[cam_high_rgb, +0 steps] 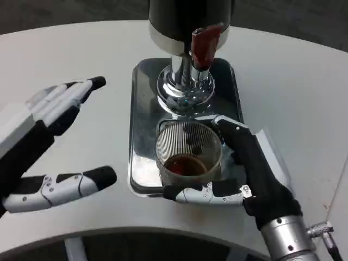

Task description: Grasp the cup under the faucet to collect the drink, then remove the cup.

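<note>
One cup (188, 153), brown drink inside, is stood on one steel tray (142, 109) below one dispenser (187, 32) | cup is grasped by right hand (244, 174) | left hand (49, 141) is held released, fingers spread, over the table (65, 49).

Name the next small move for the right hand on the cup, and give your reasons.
Probably draw the cup toward the robot, off the steel tray. The right hand already wraps it, fingers behind and thumb in front, and brown drink sits in its bottom. It stands just in front of the dispenser's faucet, so keep it upright. The left hand waits open beside the tray.
</note>
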`<action>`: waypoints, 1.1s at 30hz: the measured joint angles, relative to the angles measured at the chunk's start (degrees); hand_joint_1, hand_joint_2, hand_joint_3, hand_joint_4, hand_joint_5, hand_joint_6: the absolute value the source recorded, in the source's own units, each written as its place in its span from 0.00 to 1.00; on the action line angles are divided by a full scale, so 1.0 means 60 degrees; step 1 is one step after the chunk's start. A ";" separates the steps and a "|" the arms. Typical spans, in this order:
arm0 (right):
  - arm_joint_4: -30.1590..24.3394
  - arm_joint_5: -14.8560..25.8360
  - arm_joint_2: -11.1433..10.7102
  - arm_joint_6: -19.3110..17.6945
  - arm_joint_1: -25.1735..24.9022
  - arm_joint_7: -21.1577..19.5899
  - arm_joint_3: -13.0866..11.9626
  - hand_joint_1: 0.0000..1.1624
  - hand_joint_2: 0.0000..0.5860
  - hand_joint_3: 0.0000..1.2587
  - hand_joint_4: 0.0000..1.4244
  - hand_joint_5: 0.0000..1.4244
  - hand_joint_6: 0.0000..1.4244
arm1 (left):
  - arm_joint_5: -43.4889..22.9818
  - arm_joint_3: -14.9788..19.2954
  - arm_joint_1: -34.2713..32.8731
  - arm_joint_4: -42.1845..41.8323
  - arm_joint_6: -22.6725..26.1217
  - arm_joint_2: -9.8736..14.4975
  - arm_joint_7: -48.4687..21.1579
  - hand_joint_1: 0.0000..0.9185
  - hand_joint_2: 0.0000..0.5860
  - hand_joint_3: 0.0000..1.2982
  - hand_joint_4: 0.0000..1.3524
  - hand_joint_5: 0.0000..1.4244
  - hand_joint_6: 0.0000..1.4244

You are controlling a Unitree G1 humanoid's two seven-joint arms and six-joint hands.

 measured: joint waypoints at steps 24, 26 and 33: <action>-0.3769 0.0997 -0.1117 0.0870 0.1604 0.2510 -0.0130 0.95 0.13 0.62 0.68 0.73 0.99 | 0.4582 -0.1084 0.2958 -0.2501 0.0635 -0.2156 0.1450 0.00 0.08 0.00 0.00 0.00 0.00; -0.4101 0.1040 -0.1128 0.0981 0.1837 0.2677 -0.0046 0.95 0.13 0.62 0.68 0.73 0.99 | 0.4794 -0.1199 0.3074 -0.2652 0.0646 -0.2314 0.1476 0.00 0.08 0.00 0.00 0.00 0.00; -0.5318 0.1357 -0.1225 0.1689 0.2389 0.3241 -0.0016 0.95 0.13 0.62 0.68 0.73 0.99 | 0.5042 -0.1368 0.3658 -0.2843 0.0376 -0.2494 0.1537 0.00 0.07 0.00 0.00 0.00 0.00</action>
